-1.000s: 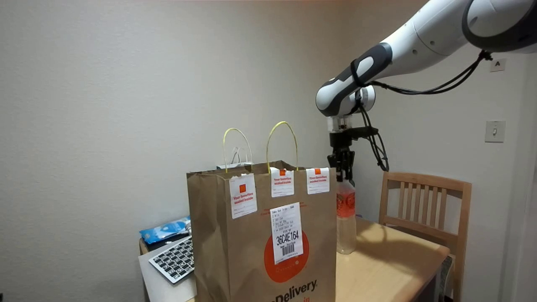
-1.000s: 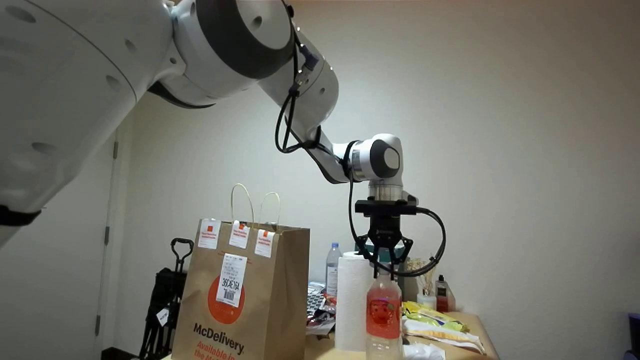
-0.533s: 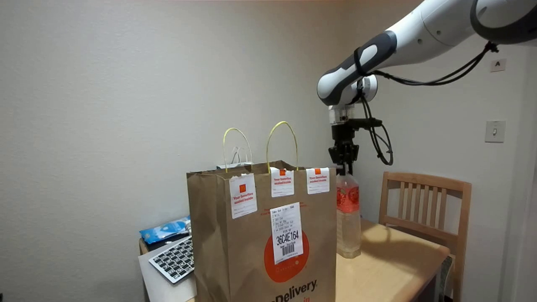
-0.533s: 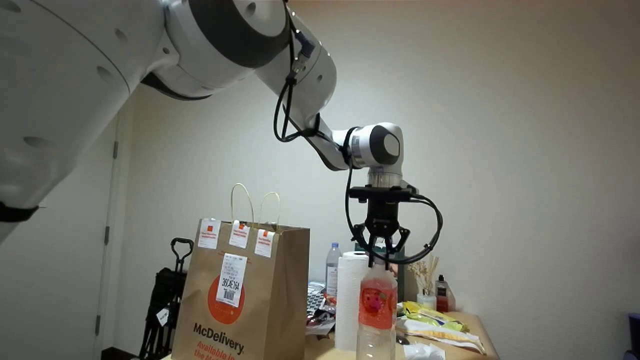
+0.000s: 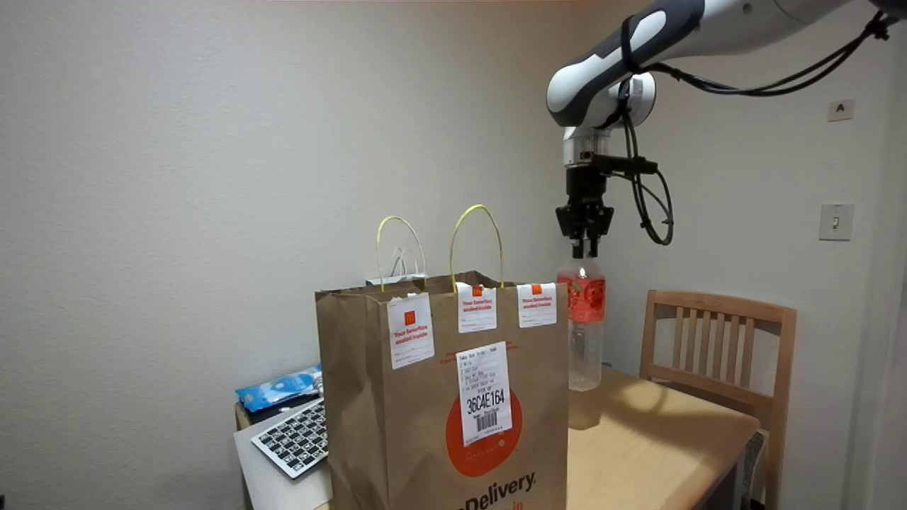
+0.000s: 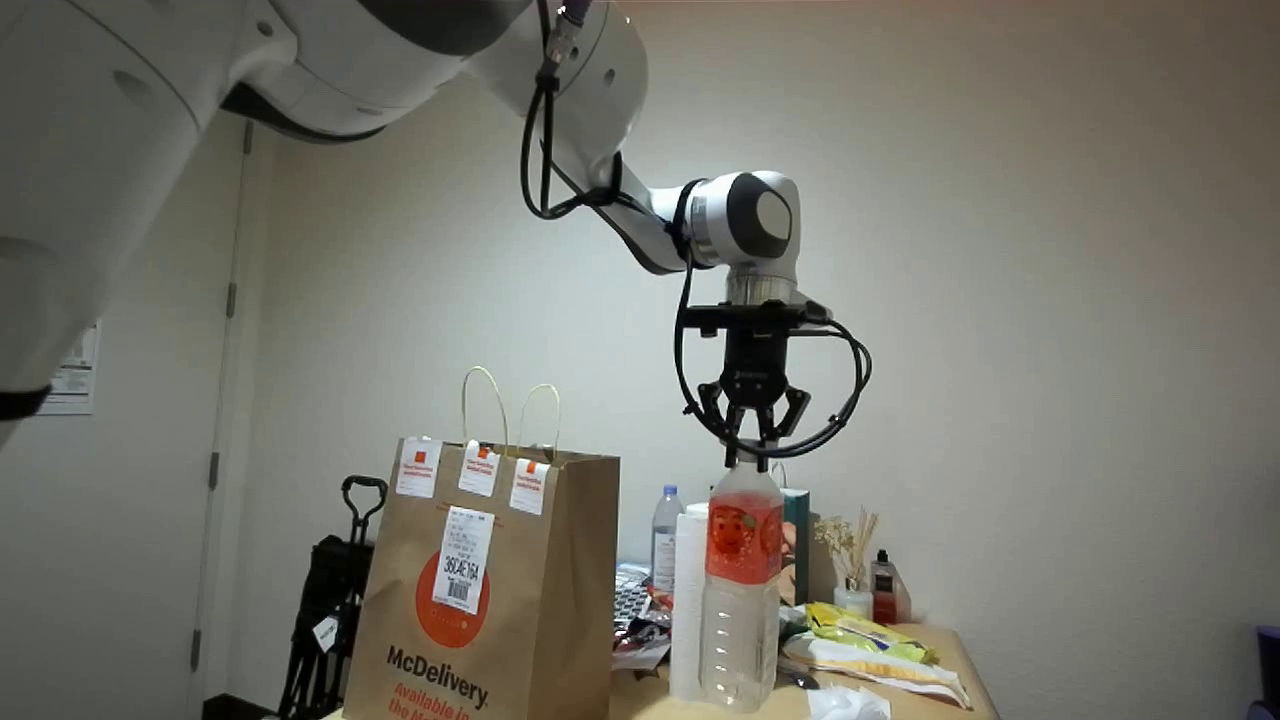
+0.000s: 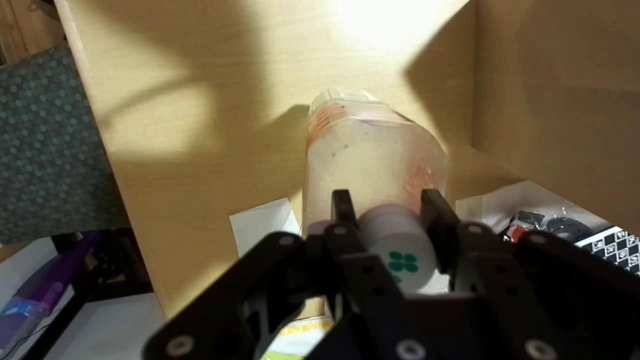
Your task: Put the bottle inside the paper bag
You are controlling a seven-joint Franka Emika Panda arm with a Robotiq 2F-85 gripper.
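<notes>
The black two-fingered pincer (image 6: 747,461) is pointing straight down at the end of a white and grey jointed robot arm (image 6: 610,110). Its fingers are standing a little apart, clasping the top of a slim clear plastic bottle with a red-orange label band (image 6: 741,600). In the wrist view, a round white cap with a green four-leaf mark (image 7: 400,245) is sitting between the fingertips. The bottle is hanging close to upright directly beneath the pincer; in an exterior view its base is hovering over a pale wooden desk (image 5: 659,435).

A tall brown paper bag with two looped handles (image 6: 512,600) is standing to the left of the pincer as seen in both exterior views, its rim showing lower than the fingertips. The bottle is hanging outside the bag, which is covering a strip of it in an exterior view.

Below and left of the pincer, a white paper-towel roll (image 6: 688,620) is standing partly hidden behind the bottle, and a clear blue-capped bottle (image 6: 665,540) is showing between the roll and the bag. Below and right, a yellow-green packet (image 6: 870,637) is lying on the desk.
</notes>
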